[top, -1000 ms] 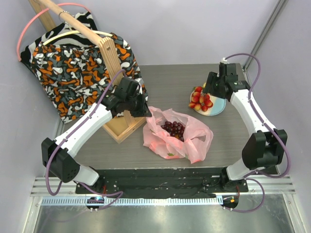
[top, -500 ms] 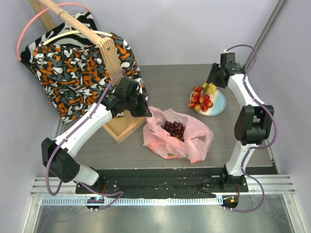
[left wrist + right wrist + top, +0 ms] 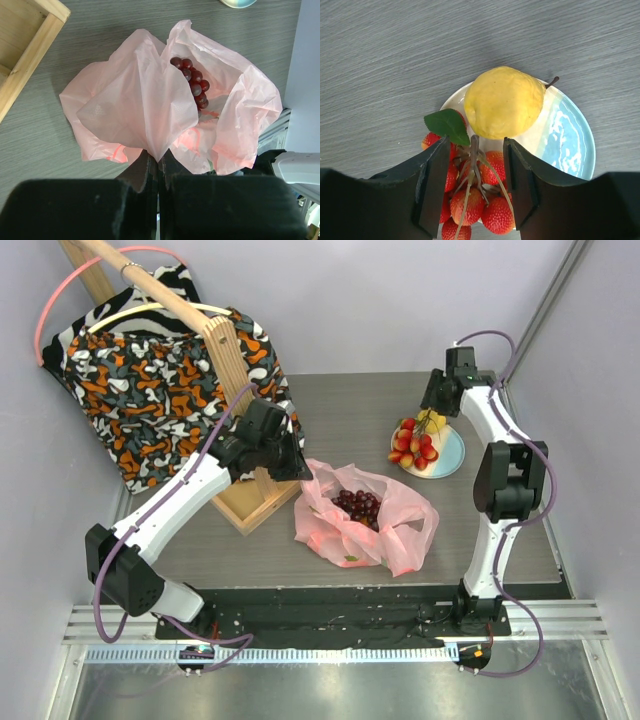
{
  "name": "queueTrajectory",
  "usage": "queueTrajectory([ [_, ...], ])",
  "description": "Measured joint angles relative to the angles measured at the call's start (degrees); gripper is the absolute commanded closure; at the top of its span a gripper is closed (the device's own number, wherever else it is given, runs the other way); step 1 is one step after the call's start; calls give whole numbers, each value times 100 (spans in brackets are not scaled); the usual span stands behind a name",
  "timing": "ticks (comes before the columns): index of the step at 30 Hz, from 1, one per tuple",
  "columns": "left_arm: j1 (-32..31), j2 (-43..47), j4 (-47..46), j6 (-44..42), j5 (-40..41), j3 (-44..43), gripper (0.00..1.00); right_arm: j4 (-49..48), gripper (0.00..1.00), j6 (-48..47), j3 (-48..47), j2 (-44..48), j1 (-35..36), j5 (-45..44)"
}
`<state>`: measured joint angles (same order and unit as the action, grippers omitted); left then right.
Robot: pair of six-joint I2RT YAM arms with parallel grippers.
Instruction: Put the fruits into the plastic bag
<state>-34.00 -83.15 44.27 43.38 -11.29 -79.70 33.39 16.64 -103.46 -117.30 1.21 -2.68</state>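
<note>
Left gripper (image 3: 158, 159), jaws together, pinches the edge of the pink plastic bag (image 3: 132, 100); the grape bunch (image 3: 192, 82) lies inside (one fruit done). At the bag's 2 o'clock, the right gripper (image 3: 474, 150), jaws apart, straddles a stem (image 3: 473, 150) over the blue plate (image 3: 572, 140). The yellow fruit (image 3: 502, 102) and red strawberry-like cluster (image 3: 482, 205) are left to bag.

1. Bare table (image 3: 340, 405) lay free behind the bag (image 3: 405, 510), and I saw a narrower strip between it and the plate (image 3: 452, 455).
2. The frame (image 3: 245, 505) stood just beside the bag's left, walling off that side.
3. The left gripper (image 3: 157, 159) pinched the bag's rim up, so the mouth gaped above the grapes (image 3: 192, 80) and was clear from overhead.
4. The lemon (image 3: 502, 102) sat just ahead of the right gripper (image 3: 475, 145), while the stems (image 3: 472, 165) and leaf (image 3: 447, 125) of the strawberries (image 3: 470, 205) crowded the gap between its parted fingers.
</note>
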Motion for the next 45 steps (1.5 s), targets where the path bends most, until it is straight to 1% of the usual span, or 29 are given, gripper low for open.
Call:
queueTrajectory([
  [6, 0, -9, -9, 20, 0, 0, 100, -37, 50, 0, -37, -192, 0, 22],
  [14, -2, -116, -33, 111, -11, 0, 100, -52, 53, -7, -61, -201, 0, 22],
  [23, 20, -376, -31, 131, -26, 0, 100, -66, 60, -44, -81, -269, 0, 37],
  [28, 39, -479, -31, 138, -26, -2, 100, -66, 67, -98, -81, -291, 0, 94],
  [31, 39, -498, -20, 149, -28, -35, 100, -68, 70, -136, -81, -293, 0, 131],
  [35, 39, -511, -17, 151, -28, -81, 100, -66, 78, -155, -81, -297, 0, 146],
  [40, 39, -516, -11, 151, -28, -85, 100, -70, 80, -170, -81, -297, 0, 249],
  [45, 39, -516, -15, 153, -28, -85, 100, -109, 87, -173, -55, -295, -4, 339],
])
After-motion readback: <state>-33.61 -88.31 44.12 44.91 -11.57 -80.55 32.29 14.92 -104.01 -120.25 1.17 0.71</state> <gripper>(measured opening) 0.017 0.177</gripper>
